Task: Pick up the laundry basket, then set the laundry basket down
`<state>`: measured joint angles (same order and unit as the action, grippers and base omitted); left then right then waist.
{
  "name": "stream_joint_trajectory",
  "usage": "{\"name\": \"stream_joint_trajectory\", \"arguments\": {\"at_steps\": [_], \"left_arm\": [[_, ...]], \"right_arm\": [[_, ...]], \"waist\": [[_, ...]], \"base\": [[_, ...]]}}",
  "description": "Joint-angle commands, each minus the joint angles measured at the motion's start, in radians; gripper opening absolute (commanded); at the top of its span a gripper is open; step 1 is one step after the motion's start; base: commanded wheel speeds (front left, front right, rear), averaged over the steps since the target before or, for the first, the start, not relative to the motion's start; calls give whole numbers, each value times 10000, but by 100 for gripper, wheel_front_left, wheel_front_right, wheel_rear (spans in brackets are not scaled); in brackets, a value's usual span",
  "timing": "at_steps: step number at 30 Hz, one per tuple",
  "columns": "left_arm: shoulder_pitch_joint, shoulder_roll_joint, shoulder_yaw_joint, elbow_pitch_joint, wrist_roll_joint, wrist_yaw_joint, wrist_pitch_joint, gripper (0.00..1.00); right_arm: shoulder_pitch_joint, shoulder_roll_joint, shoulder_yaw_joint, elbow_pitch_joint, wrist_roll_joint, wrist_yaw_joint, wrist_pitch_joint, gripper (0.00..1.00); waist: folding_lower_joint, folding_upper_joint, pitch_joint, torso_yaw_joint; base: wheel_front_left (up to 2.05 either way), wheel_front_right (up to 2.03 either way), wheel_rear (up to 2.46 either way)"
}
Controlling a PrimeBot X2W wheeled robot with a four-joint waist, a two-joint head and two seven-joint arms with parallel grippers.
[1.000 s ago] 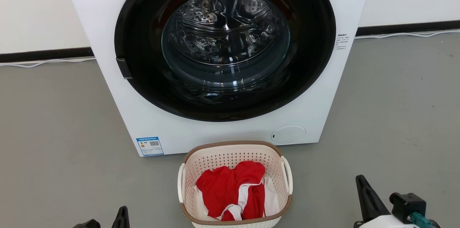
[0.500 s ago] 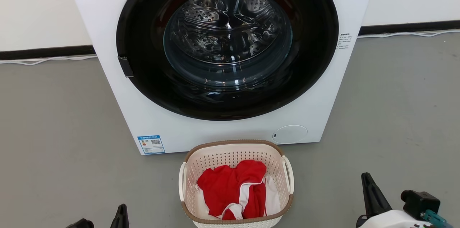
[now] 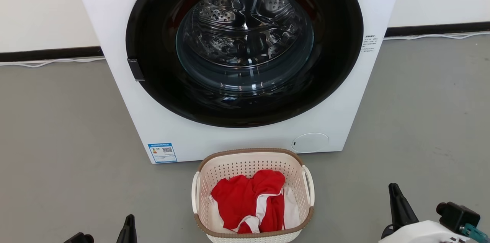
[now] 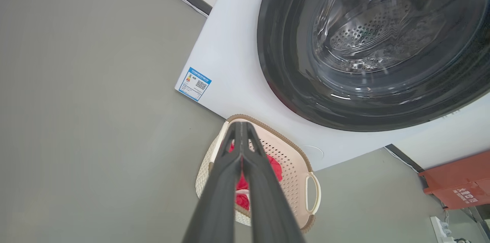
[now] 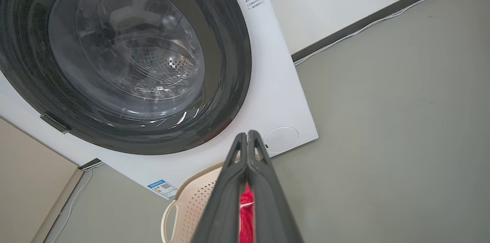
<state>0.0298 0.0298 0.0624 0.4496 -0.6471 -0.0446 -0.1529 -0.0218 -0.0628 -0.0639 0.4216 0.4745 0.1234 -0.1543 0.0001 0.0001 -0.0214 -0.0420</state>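
Rightward drift of the view; basket undisturbed. Laundry basket [image 3: 252, 195] sits on the floor between left gripper [image 3: 129, 227] and right gripper [image 3: 398, 206], fingers closed, empty. Likely light, stiff plastic; take both side handles [image 3: 308, 185].

left gripper [image 4: 242, 136]: two long dark grey fingers, matte, tapering to narrow tips; each broadens toward the base into a flat-sided blade.
left gripper, head view [image 3: 129, 227]: a black pointed finger tip, with a second dark rounded part just beside it.
right gripper [image 5: 248, 144]: two long dark grey fingers of the same tapered shape, with a shallow recessed panel along each upper length.
right gripper, head view [image 3: 398, 206]: a black, pointed, wedge-like finger.
right forearm [image 3: 421, 233]: smooth white rounded shell.
wrist camera block [image 3: 457, 215]: black boxy housing with a short round barrel.
connector [image 3: 472, 231]: teal, ribbed plug.
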Motion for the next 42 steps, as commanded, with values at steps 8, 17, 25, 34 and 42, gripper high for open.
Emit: {"name": "stream_joint_trajectory", "arguments": {"at_steps": [8, 17, 25, 34, 42], "left_arm": [[-600, 90, 160, -466, -1032, -174, 231, 0], [-685, 102, 200, -638, -1966, -249, 497, 0], [-761, 113, 235, -791, -2800, -316, 734, 0], [-846, 126, 274, -962, -3732, -391, 999, 0], [-921, 137, 309, -1114, -4564, -457, 1234, 0]], "right_arm": [[-429, -56, -40, -473, 1182, 26, 282, 0], [-476, -36, -90, -614, 2289, 31, 544, 0], [-518, -19, -136, -740, 3276, 36, 777, 0], [-565, 1, -187, -881, 4379, 41, 1038, 0], [-607, 19, -231, -1006, 5363, 45, 1270, 0]], "waist": [[-1, -1, 22, 38], [-1, -1, 46, 80], [-1, -1, 68, 117], [-1, -1, 92, 158], [-1, -1, 113, 196]], "base": [[0, 0, 0], [0, 0, 0], [0, 0, 0], [0, 0, 0], [0, 0, 0]]}}
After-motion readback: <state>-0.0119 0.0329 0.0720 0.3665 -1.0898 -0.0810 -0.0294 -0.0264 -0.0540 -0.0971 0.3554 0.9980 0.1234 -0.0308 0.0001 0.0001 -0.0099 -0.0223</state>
